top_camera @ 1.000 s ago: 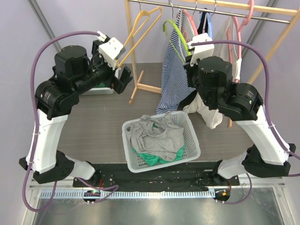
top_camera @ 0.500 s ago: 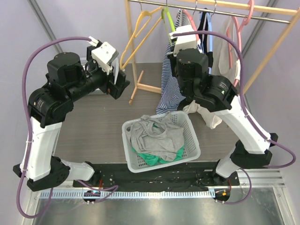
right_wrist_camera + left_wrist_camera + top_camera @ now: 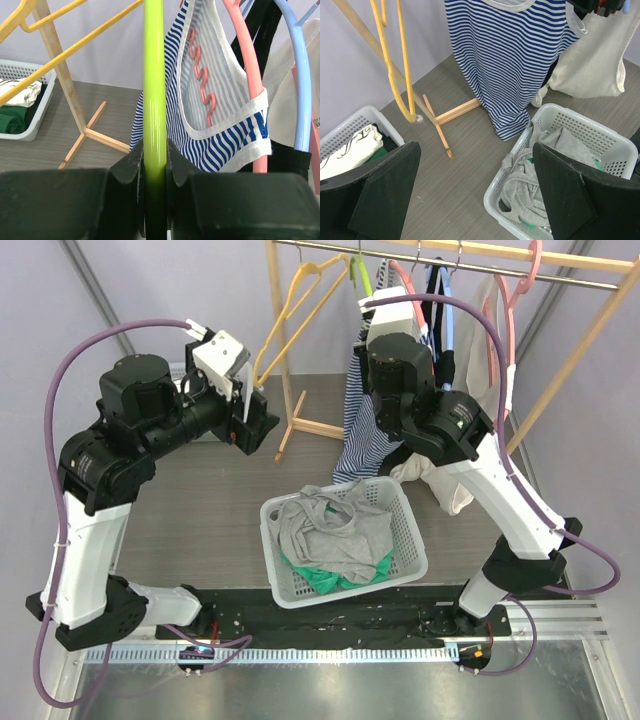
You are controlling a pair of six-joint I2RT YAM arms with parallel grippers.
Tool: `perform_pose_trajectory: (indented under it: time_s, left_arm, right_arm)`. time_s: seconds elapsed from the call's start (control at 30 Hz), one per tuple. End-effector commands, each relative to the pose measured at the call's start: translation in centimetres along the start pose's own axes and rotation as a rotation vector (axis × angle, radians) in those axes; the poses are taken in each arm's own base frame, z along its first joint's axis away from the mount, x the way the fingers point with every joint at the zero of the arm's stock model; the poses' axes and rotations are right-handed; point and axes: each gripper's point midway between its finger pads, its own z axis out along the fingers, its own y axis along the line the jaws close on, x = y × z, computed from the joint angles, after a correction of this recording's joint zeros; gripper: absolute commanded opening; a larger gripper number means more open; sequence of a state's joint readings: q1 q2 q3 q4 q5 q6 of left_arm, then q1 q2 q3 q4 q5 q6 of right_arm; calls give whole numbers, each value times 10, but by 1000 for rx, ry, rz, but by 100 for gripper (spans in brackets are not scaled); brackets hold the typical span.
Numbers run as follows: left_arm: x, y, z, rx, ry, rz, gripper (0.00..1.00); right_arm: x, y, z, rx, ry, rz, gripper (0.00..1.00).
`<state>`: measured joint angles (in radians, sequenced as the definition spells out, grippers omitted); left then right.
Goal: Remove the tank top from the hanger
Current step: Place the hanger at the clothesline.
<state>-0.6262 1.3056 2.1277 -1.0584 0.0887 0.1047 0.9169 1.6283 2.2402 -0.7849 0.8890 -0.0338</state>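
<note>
A blue-and-white striped tank top [image 3: 362, 425] hangs from the rail, also seen in the left wrist view [image 3: 515, 55] and the right wrist view [image 3: 225, 135]. A pink hanger [image 3: 245, 65] sits inside its neckline. My right gripper [image 3: 154, 155] is shut on the bar of a lime green hanger [image 3: 154, 75], just in front of the striped top; in the top view the green hanger [image 3: 358, 275] is up at the rail. My left gripper [image 3: 255, 418] is open and empty, left of the top, its fingers [image 3: 385, 195] spread wide above the table.
A white basket [image 3: 412, 562] of grey and green clothes sits at centre front. A yellow hanger [image 3: 300, 300] hangs on the wooden rack [image 3: 285, 390]. A cream garment [image 3: 445, 485] hangs right of the striped top. Another basket [image 3: 350, 125] stands far left.
My right arm has swung left toward the rail, carrying the green hanger with it. My left arm has shifted slightly, still open.
</note>
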Motion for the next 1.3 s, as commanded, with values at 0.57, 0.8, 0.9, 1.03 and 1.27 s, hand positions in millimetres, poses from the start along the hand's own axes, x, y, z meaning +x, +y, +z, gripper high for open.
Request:
perform_pose_trajectory:
  time_s: [0.57, 0.8, 0.9, 1.03, 1.27]
  left_arm:
    - [-14, -6, -9, 23, -71, -35, 100]
    - [-16, -6, -9, 24, -77, -33, 100]
    - [-18, -5, -10, 21, -84, -29, 100]
    - [-20, -5, -11, 22, -91, -28, 100]
    - [-25, -5, -14, 25, -106, -25, 100]
  right_arm:
    - [12, 32, 34, -129, 29, 121, 1]
    - [-5, 19, 19, -146, 23, 130, 48]
    - [-15, 0, -7, -176, -2, 192, 66]
    - [-19, -27, -44, -224, -21, 240, 80]
    - [1, -114, -94, -36, -39, 339, 85]
